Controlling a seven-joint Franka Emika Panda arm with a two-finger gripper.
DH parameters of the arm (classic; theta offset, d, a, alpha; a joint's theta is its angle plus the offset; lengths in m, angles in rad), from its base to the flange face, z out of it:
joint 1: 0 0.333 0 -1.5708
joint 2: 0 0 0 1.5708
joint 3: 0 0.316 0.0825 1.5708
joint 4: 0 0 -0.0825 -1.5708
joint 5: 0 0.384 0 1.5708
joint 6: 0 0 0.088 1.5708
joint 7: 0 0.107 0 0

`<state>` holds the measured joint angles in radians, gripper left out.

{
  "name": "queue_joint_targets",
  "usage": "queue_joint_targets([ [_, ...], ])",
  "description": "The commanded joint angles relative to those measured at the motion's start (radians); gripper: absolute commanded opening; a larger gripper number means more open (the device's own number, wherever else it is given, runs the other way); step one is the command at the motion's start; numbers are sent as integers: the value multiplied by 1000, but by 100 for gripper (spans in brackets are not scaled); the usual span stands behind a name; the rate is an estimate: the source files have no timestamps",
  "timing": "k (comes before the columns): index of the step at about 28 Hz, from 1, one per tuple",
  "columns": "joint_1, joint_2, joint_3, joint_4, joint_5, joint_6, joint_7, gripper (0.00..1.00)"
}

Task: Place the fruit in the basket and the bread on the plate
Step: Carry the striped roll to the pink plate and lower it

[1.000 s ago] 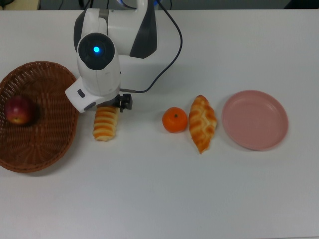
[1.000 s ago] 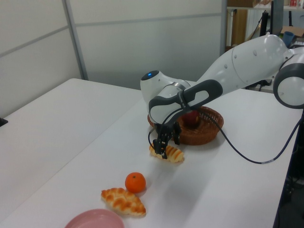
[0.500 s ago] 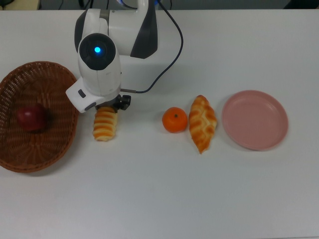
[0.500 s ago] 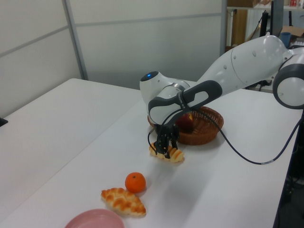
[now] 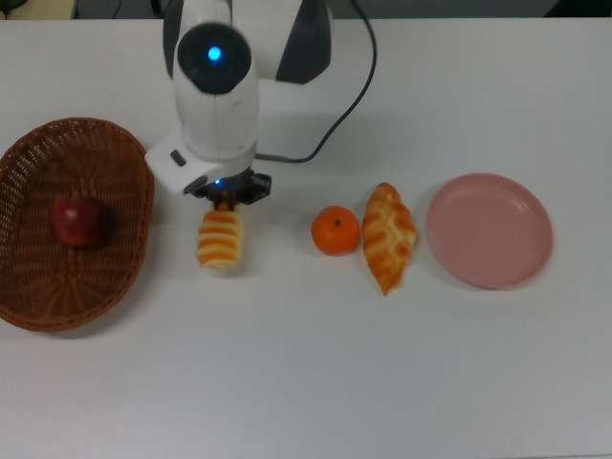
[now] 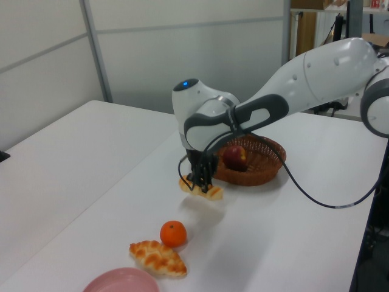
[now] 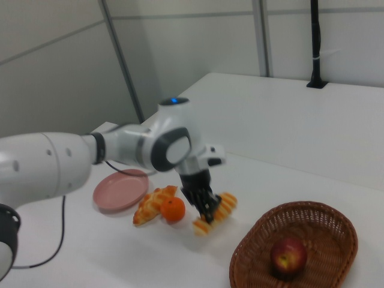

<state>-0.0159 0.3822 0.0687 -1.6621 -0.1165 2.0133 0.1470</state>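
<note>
The ribbed roll (image 5: 220,239) is held clamped in the jaws, its top end hidden by the gripper (image 5: 225,199); basket (image 5: 38,287) cut off at the worktop's (image 5: 306,382) edge.

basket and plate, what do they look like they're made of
The basket looks like brown woven wicker: its strands and ribbed weave show, with a matte finish. The plate is smooth, plain pink with a faint sheen, likely plastic, though ceramic is possible.
</note>
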Motion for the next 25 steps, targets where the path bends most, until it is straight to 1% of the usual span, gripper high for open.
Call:
queue_joint_targets([
  [1, 5, -68, 33, 4, 35, -44, 0, 5],
  [4, 5, -74, 63, 4, 43, -45, -32, 5],
  [5, 5, -75, 85, 4, 46, -45, -68, 5],
  [9, 7, -69, 118, 4, 46, -44, -150, 5],
  [10, 13, -65, 138, 4, 46, -42, -164, 5],
  [12, 24, -66, 154, 2, 48, -38, -156, 4],
  [14, 50, -66, 157, 2, 48, -34, -130, 4],
  [15, 82, -66, 157, 4, 40, -31, -75, 4],
  [19, 131, -71, 157, 16, 21, -31, 37, 3],
  [20, 170, -71, 157, 19, 11, -34, 78, 3],
  [22, 218, -71, 157, 19, -12, -34, 123, 3],
  [23, 240, -68, 157, 18, -32, -34, 146, 3],
  [24, 261, -65, 157, 18, -57, -33, 172, 3],
  [25, 304, -53, 157, 16, -116, -33, 219, 3],
])
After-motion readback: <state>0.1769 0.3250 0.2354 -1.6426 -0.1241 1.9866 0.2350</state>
